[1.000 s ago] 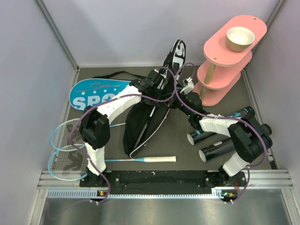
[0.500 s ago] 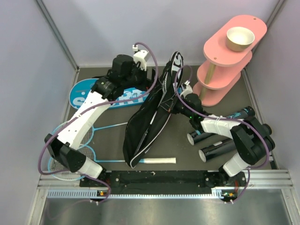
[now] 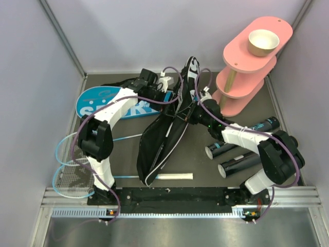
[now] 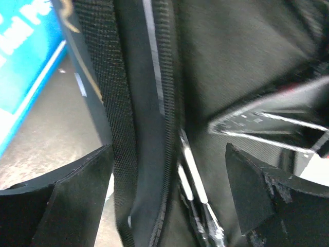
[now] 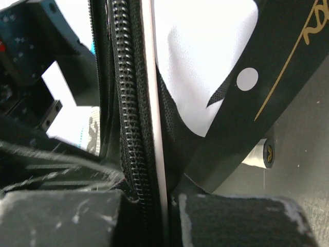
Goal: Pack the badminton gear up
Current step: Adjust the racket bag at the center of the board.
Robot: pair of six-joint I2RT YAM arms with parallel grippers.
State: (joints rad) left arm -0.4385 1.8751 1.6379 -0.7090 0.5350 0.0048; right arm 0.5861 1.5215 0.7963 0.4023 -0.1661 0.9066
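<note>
Black bag (image 3: 154, 146) lies mid-table, long axis 1 to 7 o'clock, zip edge pinched in the closed right gripper (image 5: 167, 203) on its 3 o'clock side; left gripper (image 4: 167, 170), jaws wide and empty, straddles the seam toward 12 o'clock, nearer the bag's top end.

Both arms reach forward, converging mid-table, the left gripper (image 4: 169, 157) spread wide and the right gripper (image 5: 168, 206) pinched tight.

Left of the black racket bag (image 3: 157, 146), the left arm (image 3: 103, 139) hides part of the blue bag (image 3: 92, 105) lettering, and one blue racket (image 3: 66, 150) runs its handle out of sight under the black bag.
</note>
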